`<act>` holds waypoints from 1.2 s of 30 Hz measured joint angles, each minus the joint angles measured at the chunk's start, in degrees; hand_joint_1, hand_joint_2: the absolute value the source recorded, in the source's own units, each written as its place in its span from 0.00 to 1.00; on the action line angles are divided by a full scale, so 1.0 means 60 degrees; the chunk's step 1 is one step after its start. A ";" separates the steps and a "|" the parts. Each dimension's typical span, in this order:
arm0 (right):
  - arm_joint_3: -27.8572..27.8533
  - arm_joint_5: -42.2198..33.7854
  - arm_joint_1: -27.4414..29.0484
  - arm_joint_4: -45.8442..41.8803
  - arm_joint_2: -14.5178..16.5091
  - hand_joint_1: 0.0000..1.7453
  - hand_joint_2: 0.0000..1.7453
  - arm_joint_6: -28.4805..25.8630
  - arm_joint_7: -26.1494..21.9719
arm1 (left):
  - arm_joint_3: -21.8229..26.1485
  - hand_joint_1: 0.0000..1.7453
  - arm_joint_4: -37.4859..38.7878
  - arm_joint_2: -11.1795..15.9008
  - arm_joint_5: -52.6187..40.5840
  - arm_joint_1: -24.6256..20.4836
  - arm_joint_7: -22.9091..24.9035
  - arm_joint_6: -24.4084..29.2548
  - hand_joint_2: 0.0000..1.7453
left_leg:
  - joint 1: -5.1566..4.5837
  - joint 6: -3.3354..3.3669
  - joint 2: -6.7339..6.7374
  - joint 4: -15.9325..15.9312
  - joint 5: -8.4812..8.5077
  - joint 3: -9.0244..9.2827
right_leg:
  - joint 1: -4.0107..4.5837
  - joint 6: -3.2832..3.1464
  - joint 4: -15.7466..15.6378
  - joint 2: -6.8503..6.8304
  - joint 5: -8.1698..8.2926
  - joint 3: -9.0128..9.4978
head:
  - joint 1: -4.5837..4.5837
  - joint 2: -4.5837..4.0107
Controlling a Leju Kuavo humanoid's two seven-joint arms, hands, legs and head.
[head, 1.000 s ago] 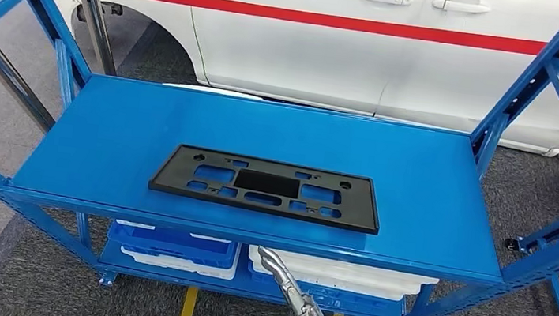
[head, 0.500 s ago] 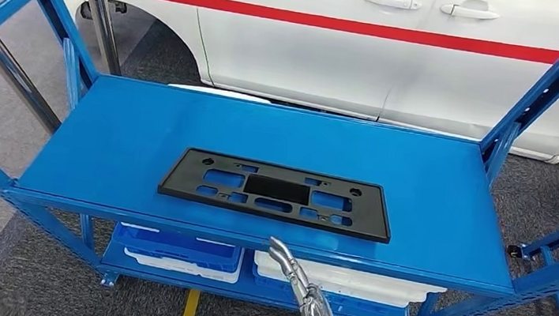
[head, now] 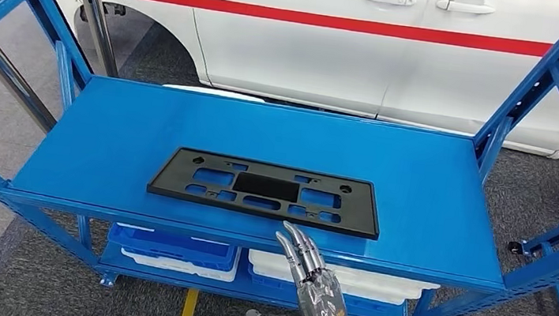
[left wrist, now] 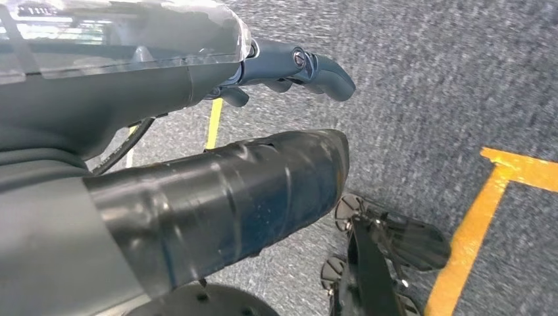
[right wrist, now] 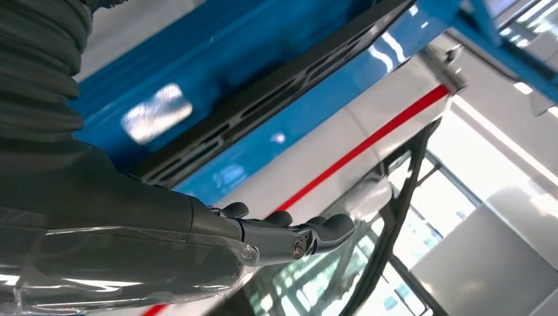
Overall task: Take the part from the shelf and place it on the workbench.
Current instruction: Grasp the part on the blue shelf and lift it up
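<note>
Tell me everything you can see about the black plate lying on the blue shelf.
The black plate is a long, flat rectangular panel, matte and plastic-looking, with several rounded cutouts, a solid dark rectangle at its middle and small holes near its corners. It lies flat on the top deck of the blue shelf, near the front edge. Nothing grips it; the right hand is just below the front edge, fingers pointing toward it.

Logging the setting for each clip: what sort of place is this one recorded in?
Probably a car workshop or assembly floor: a white car with a red stripe stands behind a blue steel shelf, a black plastic part lies on it, and yellow lines mark the grey floor.
</note>
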 joint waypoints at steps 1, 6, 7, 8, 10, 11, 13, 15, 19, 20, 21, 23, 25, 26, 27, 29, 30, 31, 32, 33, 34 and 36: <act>0.0041 0.0417 -0.0075 0.0116 0.0008 0.00 1.00 -0.0147 0.0260 | 0.0019 0.00 0.0000 0.0002 -0.0032 -0.0013 0.0001 -0.0008 0.00 | -0.0023 0.0052 -0.0003 -0.0168 0.0002 0.0067 | 0.0013 0.0045 0.0001 0.0002 0.0002 -0.0008 | 0.0001 0.0000; 0.0202 0.2104 -0.0399 0.0783 0.0094 0.00 1.00 -0.0494 0.1328 | 0.0059 0.00 0.0000 0.0017 -0.0173 -0.0033 -0.0002 -0.0101 0.00 | 0.0034 0.0348 0.0008 -0.0360 0.0136 0.0118 | -0.0007 0.0275 0.0631 0.0024 -0.0426 -0.0302 | 0.0012 0.0000; 0.0229 0.2362 -0.0442 0.0921 0.0102 0.00 1.00 -0.0510 0.1496 | 0.0062 0.00 0.0000 0.0023 -0.0193 -0.0041 -0.0003 -0.0117 0.00 | 0.0026 0.0381 0.0010 -0.0366 0.0142 0.0112 | -0.0024 0.0306 0.1200 0.0029 -0.0730 -0.0561 | 0.0015 0.0000; 0.0245 0.2653 -0.0471 0.1058 0.0108 0.00 1.00 -0.0513 0.1684 | 0.0065 0.00 0.0000 0.0033 -0.0220 -0.0044 -0.0005 -0.0128 0.00 | 0.0024 0.0405 0.0011 -0.0362 0.0142 0.0101 | -0.0036 0.0332 0.1844 0.0030 -0.1022 -0.0866 | 0.0016 0.0000; 0.0260 0.3447 -0.0517 0.1337 0.0119 0.00 1.00 -0.0516 0.2189 | 0.0070 0.00 0.0000 0.0055 -0.0290 -0.0041 -0.0005 -0.0142 0.00 | 0.0018 0.0404 0.0004 -0.0345 0.0135 0.0093 | -0.0066 0.0370 0.2614 0.0029 -0.1189 -0.1252 | 0.0015 0.0000; 0.0260 0.3904 -0.0562 0.1473 0.0132 0.00 1.00 -0.0515 0.2474 | 0.0072 0.00 0.0000 0.0064 -0.0323 -0.0039 -0.0006 -0.0151 0.00 | 0.0019 0.0394 -0.0001 -0.0329 0.0125 0.0096 | -0.0082 0.0375 0.2479 0.0028 -0.0997 -0.1202 | 0.0016 0.0000; 0.0250 0.4634 -0.0703 0.1717 0.0173 0.00 1.00 -0.0500 0.2952 | 0.0076 0.00 0.0000 0.0070 -0.0393 -0.0041 -0.0005 -0.0176 0.00 | 0.0022 0.0349 -0.0012 -0.0280 0.0087 0.0107 | -0.0107 0.0344 0.1310 0.0028 -0.0345 -0.0664 | 0.0017 0.0000; 0.0210 0.5007 -0.0868 0.1931 0.0231 0.00 1.00 -0.0464 0.3237 | 0.0079 0.00 0.0000 0.0073 -0.0441 -0.0049 -0.0009 -0.0203 0.00 | -0.0006 0.0266 -0.0016 -0.0210 0.0040 0.0082 | -0.0073 0.0282 0.0286 0.0033 -0.0005 -0.0193 | 0.0014 0.0000; 0.0053 0.5282 -0.1073 0.2274 0.0346 0.00 1.00 -0.0432 0.3491 | 0.0085 0.00 0.0000 0.0099 -0.0476 -0.0056 -0.0015 -0.0278 0.00 | 0.0002 0.0039 -0.0011 -0.0182 -0.0005 0.0051 | -0.0046 0.0092 0.0023 0.0041 0.0035 -0.0106 | 0.0004 0.0000; 0.0028 0.5338 -0.1113 0.2327 0.0375 0.00 1.00 -0.0411 0.3524 | 0.0086 0.00 0.0000 0.0103 -0.0482 -0.0056 -0.0016 -0.0286 0.00 | 0.0018 -0.0014 -0.0008 -0.0036 -0.0119 -0.0007 | -0.0061 0.0030 -0.0015 0.0035 0.0060 -0.0088 | 0.0002 0.0000; 0.0006 0.5433 -0.1150 0.2376 0.0410 0.00 1.00 -0.0370 0.3575 | 0.0087 0.00 0.0000 0.0108 -0.0495 -0.0057 -0.0017 -0.0291 0.00 | 0.0028 -0.0062 -0.0004 0.0300 -0.0336 -0.0156 | -0.0079 -0.0023 -0.0048 0.0026 0.0082 -0.0074 | 0.0002 0.0000; -0.0053 0.5784 -0.1199 0.2487 0.0472 0.00 1.00 -0.0271 0.3741 | 0.0092 0.00 0.0000 0.0127 -0.0538 -0.0055 -0.0017 -0.0297 0.00 | 0.0037 -0.0130 -0.0002 0.1497 -0.0942 -0.0717 | -0.0072 -0.0079 -0.0058 0.0004 0.0090 -0.0084 | 0.0001 0.0000; -0.0121 0.6242 -0.1233 0.2621 0.0513 0.00 1.00 -0.0230 0.4021 | 0.0104 0.00 0.0000 0.0148 -0.0601 -0.0045 -0.0012 -0.0303 0.00 | 0.0038 -0.0168 -0.0002 0.2454 -0.1207 -0.1193 | -0.0058 -0.0093 -0.0044 -0.0007 0.0081 -0.0093 | 0.0002 0.0000; -0.0140 0.6421 -0.1276 0.2687 0.0523 0.00 1.00 -0.0232 0.4217 | 0.0112 0.00 0.0000 0.0155 -0.0627 -0.0039 -0.0008 -0.0306 0.00 | 0.0038 -0.0168 -0.0001 0.2431 -0.1061 -0.1201 | -0.0056 -0.0096 -0.0035 -0.0006 0.0074 -0.0090 | 0.0002 0.0000; -0.0140 0.6535 -0.1349 0.2746 0.0528 0.00 1.00 -0.0236 0.4455 | 0.0119 0.00 0.0000 0.0162 -0.0649 -0.0039 -0.0005 -0.0309 0.00 | 0.0039 -0.0156 0.0000 0.2036 -0.0754 -0.1032 | -0.0057 -0.0093 -0.0025 0.0001 0.0066 -0.0080 | 0.0002 0.0000; -0.0099 0.6613 -0.1561 0.2842 0.0525 0.00 1.00 -0.0225 0.4948 | 0.0132 0.00 0.0000 0.0177 -0.0671 -0.0051 -0.0002 -0.0318 0.00 | 0.0027 -0.0097 0.0006 0.0735 -0.0109 -0.0440 | -0.0035 -0.0057 0.0001 0.0014 0.0036 -0.0060 | 0.0002 0.0000; -0.0057 0.6623 -0.1676 0.2883 0.0520 0.00 1.00 -0.0202 0.5160 | 0.0138 0.00 0.0000 0.0183 -0.0680 -0.0066 0.0000 -0.0326 0.00 | 0.0013 -0.0052 0.0005 0.0232 0.0061 -0.0212 | -0.0015 -0.0020 0.0016 0.0022 0.0027 -0.0065 | 0.0004 0.0000; -0.0012 0.6630 -0.1776 0.2918 0.0514 0.00 1.00 -0.0165 0.5302 | 0.0144 0.00 0.0000 0.0185 -0.0691 -0.0078 0.0003 -0.0332 0.00 | -0.0004 -0.0005 0.0002 -0.0052 0.0115 -0.0092 | 0.0003 0.0024 0.0026 0.0026 0.0024 -0.0077 | 0.0005 0.0000; 0.0028 0.6635 -0.1852 0.2954 0.0508 0.00 1.00 -0.0124 0.5376 | 0.0152 0.00 0.0000 0.0187 -0.0710 -0.0087 0.0007 -0.0340 0.00 | -0.0025 0.0042 -0.0004 -0.0142 0.0088 -0.0063 | 0.0015 0.0071 0.0031 0.0028 0.0028 -0.0091 | 0.0006 0.0000; 0.0059 0.6640 -0.1908 0.2988 0.0505 0.00 1.00 -0.0082 0.5390 | 0.0167 0.00 0.0000 0.0189 -0.0728 -0.0091 0.0012 -0.0346 0.00 | -0.0020 0.0100 -0.0012 -0.0170 0.0104 -0.0066 | 0.0014 0.0123 0.0022 0.0030 0.0037 -0.0095 | 0.0006 0.0000; 0.0072 0.6648 -0.1947 0.3024 0.0505 0.00 1.00 -0.0051 0.5366 | 0.0187 0.00 0.0000 0.0190 -0.0743 -0.0086 0.0017 -0.0352 0.00 | -0.0006 0.0160 -0.0010 -0.0208 0.0130 -0.0056 | 0.0001 0.0176 0.0046 0.0031 0.0013 -0.0101 | 0.0006 0.0000; 0.0074 0.6660 -0.2021 0.3086 0.0504 0.00 1.00 -0.0017 0.5326 | 0.0224 0.00 0.0000 0.0191 -0.0757 -0.0085 0.0024 -0.0373 0.00 | 0.0030 0.0292 -0.0001 -0.0288 0.0183 -0.0025 | -0.0012 0.0263 0.0453 0.0034 -0.0281 -0.0274 | 0.0008 0.0000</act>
